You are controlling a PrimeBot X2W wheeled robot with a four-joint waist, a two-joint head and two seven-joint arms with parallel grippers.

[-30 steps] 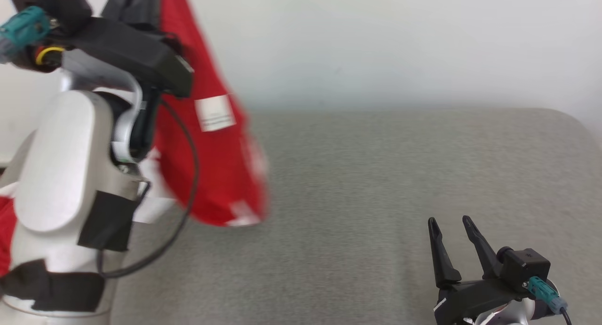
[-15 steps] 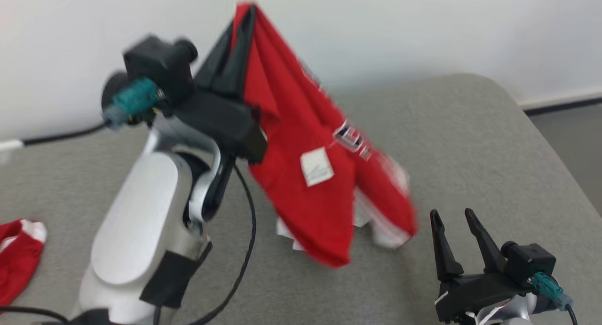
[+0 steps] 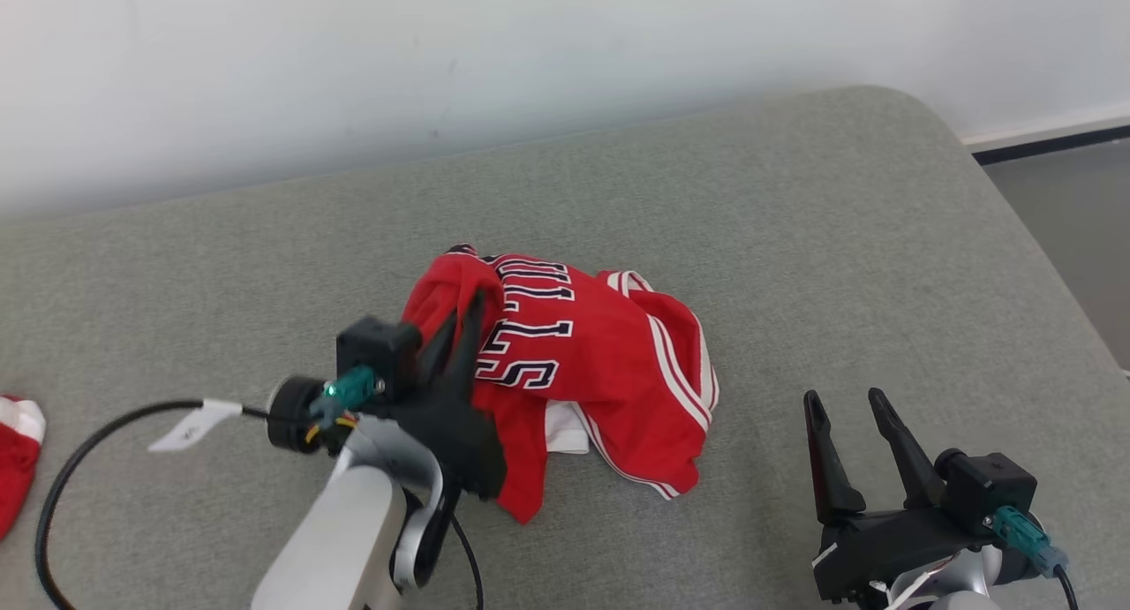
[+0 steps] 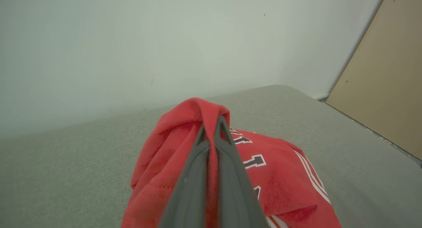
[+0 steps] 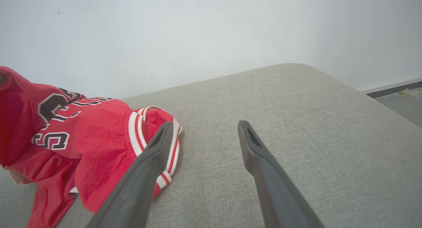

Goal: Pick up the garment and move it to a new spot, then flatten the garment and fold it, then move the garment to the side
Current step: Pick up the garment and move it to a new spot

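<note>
The garment [image 3: 600,363], a red jersey with white-striped trim and dark lettering, lies crumpled mid-worktop [image 3: 794,239]. Its long axis runs from about 10 to 4 o'clock in the head view. The left hand [image 3: 465,314] is pressed together, pinching a raised fold at the 10 o'clock end. The right hand [image 3: 843,400], off toward 4 o'clock, is spread and holds nothing.

— What is spreading out under the right gripper [image 5: 206,124]?
— A grey fabric-like table top is stretching ahead of it, a white wall [image 5: 165,30] is rising beyond, and grey floor [image 5: 402,109] is showing off to its right
</note>
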